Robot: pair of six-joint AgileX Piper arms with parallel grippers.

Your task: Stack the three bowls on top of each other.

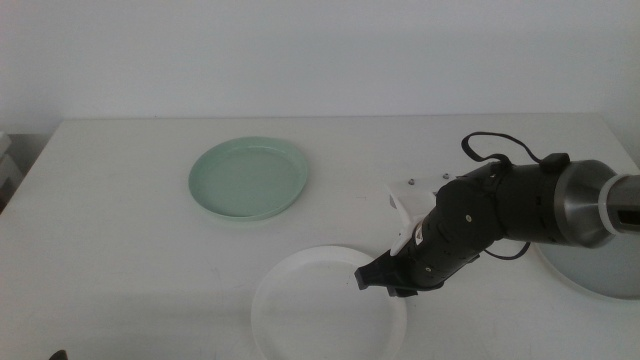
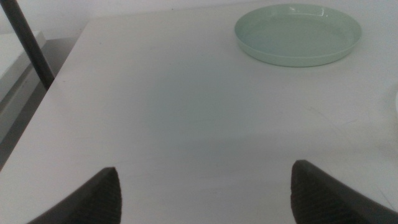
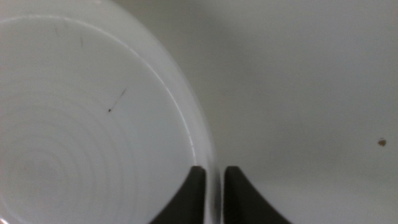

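Observation:
The mint green bowl [image 1: 248, 178] sits at the table's back middle and also shows in the left wrist view [image 2: 297, 34]. The white bowl [image 1: 320, 305] lies at the front middle. My right gripper [image 1: 385, 280] is shut on its right rim; in the right wrist view the jaws [image 3: 214, 186] pinch the rim of the white bowl [image 3: 81, 124]. The pale grey bowl [image 1: 590, 272] lies at the right, partly hidden behind the right arm. My left gripper [image 2: 205, 180] is open and empty, waiting over the table's front left.
The white table [image 1: 120, 250] ends at its left edge, where a dark pole [image 2: 28, 43] stands beside it. The right arm's dark body [image 1: 500, 215] reaches across the right side of the table.

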